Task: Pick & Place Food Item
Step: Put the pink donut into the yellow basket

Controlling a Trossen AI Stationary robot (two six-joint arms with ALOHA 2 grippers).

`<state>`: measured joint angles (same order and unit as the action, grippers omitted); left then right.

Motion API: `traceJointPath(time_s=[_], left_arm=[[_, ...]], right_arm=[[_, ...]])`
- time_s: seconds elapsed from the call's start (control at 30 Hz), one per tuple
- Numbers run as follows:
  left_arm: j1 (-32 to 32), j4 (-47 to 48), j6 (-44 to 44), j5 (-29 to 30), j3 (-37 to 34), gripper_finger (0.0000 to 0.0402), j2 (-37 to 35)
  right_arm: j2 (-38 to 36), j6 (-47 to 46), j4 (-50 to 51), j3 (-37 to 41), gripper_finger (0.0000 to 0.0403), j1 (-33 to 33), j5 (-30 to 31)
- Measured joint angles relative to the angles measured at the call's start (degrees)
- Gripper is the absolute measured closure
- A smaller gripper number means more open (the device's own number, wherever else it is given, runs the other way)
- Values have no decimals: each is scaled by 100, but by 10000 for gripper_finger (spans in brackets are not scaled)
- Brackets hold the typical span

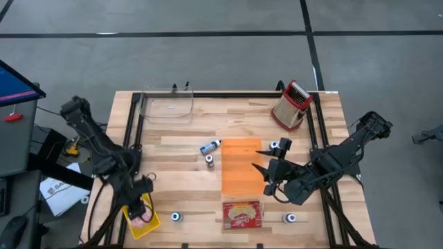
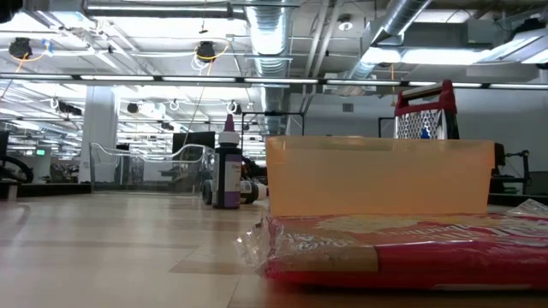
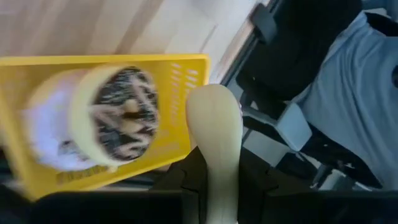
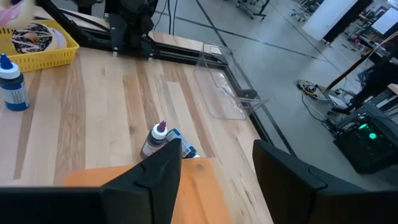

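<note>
A yellow basket (image 3: 106, 118) at the table's near left corner (image 1: 142, 223) holds a chocolate-sprinkled doughnut (image 3: 121, 112) and a pink one (image 3: 46, 130). My left gripper (image 1: 142, 204) hangs over the basket, shut on a pale cream oblong food item (image 3: 214, 124). My right gripper (image 1: 268, 166) hovers open above an orange translucent container (image 1: 241, 166), its fingers (image 4: 158, 171) touching nothing. A red food packet (image 1: 242, 214) lies flat on the table, near of the container. My left gripper pinches the cream item between its two fingers, low on its length (image 3: 214, 186). Its rounded free end (image 3: 214, 102) sticks out past the fingertips. The fingers slant down from above and lie along the item, which hangs over the basket's corner.
A metal grater (image 1: 291, 104) stands at the far right and a clear tub (image 1: 166, 107) at the far left. Small bottles (image 1: 210, 146) stand or lie around the orange container. Beyond the table's left edge are a dark chair and a person's light blue garment (image 3: 348, 93).
</note>
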<state>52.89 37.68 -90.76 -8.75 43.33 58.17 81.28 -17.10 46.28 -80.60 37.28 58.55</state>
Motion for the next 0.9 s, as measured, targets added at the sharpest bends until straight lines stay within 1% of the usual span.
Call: traceJointPath(time_s=[0.1,0.33,0.43,0.53,0.9], left_arm=[[250,-263,-123,137,0,360,327],[545,-259,-106,432,0,367,892],[574,-265,-74,706,0,368,959],[574,-307,-6,849,-2,368,975],[711,-304,64,1078,-2,368,1044]], right_arm=[[0,-50,0,0,212,0,2],[0,-52,-22,0,213,0,2],[0,-52,-24,0,213,0,2],[0,-52,-32,0,214,0,2],[0,-52,-44,0,214,0,2]])
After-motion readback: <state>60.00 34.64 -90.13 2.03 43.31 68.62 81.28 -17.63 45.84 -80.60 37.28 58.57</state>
